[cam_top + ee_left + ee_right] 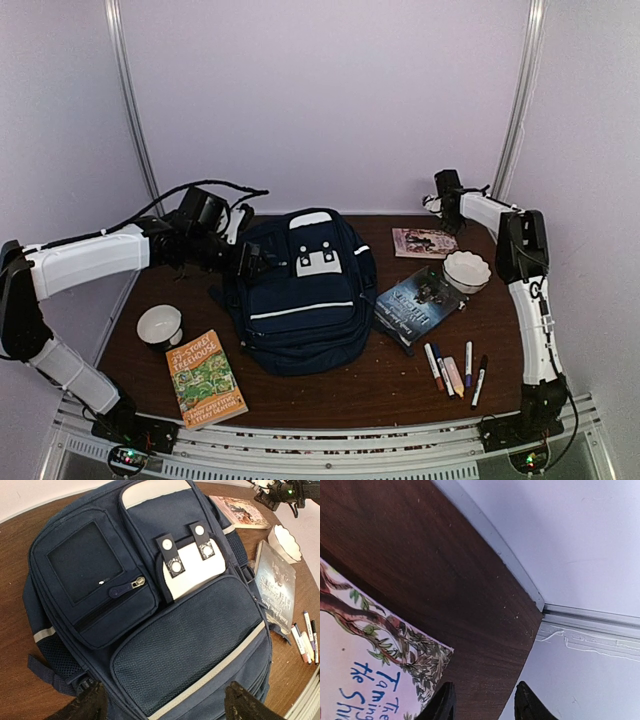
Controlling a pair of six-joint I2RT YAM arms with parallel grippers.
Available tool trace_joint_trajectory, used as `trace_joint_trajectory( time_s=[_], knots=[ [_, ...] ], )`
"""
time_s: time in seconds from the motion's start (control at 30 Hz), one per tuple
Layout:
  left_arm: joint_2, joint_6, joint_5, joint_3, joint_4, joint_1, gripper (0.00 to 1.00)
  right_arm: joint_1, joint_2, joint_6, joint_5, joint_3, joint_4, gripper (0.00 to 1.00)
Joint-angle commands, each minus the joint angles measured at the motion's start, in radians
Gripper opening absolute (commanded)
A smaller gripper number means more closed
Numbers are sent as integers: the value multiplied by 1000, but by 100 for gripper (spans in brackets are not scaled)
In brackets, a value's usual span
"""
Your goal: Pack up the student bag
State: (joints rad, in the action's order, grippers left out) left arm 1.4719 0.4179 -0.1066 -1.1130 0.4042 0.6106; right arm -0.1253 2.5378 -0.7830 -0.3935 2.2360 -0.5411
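- The student bag (300, 295) is laid flat in the middle of the surface (390, 385), front side up, with its top end turned toward the far wall.
- A white patch (192, 575) with two snap tabs is seen on its front, above a mesh pocket (185, 645); a zip pull (138, 582) lies on the side pocket.
- The left claw (169, 706) is held above the lower front of the bag. Its fingers (92, 702) are spread wide, released, with nothing gripped between them.
- The right claw (485, 706) is held at the far right corner of the surface, beside a pale illustrated book (365, 665). Its fingers (443, 702) stand apart and nothing is clamped between them; only bare wood and the wall are seen in the gap.
- A dark book (420, 303) is placed just right of the bag, with a white scalloped bowl (466, 270) just beside its far corner.
- A row of markers (455, 372) is laid near the front right edge.
- An orange treehouse book (205, 378) and a second white bowl (160, 325) are placed left of the bag, near each other.
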Motion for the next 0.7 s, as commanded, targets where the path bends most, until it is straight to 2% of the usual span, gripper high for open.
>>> trace_joint_trajectory(
  time_s=[0.0,0.47,0.67],
  knots=[
    [15,-3,10,-13,-2,5,83,27,38,-96,-34,22,3,39],
    [21,15,13,-13,7,6,83,32,42,-371,73,9,-103,36],
    [20,22,18,-19,10,6,83,-4,27,-446,136,2,-161,33]
  ],
)
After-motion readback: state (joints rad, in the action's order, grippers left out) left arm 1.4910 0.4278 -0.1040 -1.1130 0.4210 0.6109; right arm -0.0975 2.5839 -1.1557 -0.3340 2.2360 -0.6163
